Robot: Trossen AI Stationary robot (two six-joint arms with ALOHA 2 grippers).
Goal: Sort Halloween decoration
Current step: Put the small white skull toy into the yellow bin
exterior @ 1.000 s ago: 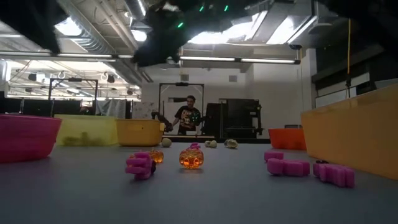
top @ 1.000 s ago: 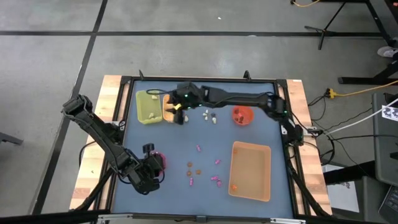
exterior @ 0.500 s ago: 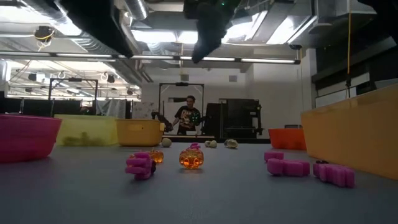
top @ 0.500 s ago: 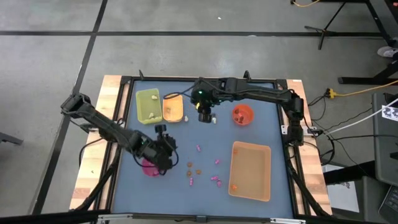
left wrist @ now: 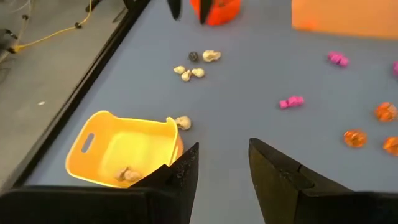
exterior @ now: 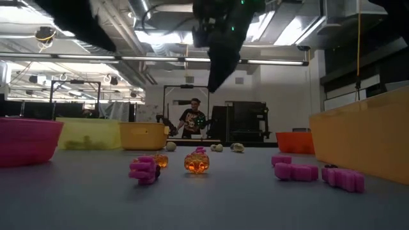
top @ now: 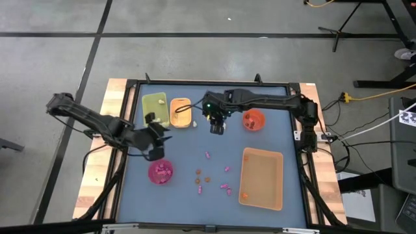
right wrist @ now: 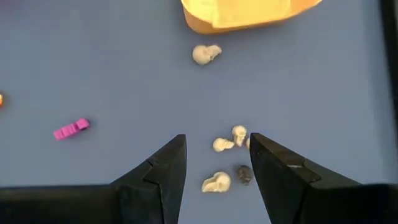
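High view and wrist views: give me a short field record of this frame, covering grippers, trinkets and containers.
left gripper: open, empty, above the table between the yellow tray and the pink bowl
right gripper: open, empty, over the white skulls
white skulls: small cluster on the mat with one dark trinket; one more skull beside the yellow tray
pink trinkets: loose at mid table
orange trinkets: loose at mid table
pink bowl: holds pink pieces
other containers: green tray, red bowl, tan tray

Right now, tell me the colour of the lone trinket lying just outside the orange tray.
Cream-white trinket; clearest in the right wrist view, beside the orange tray.
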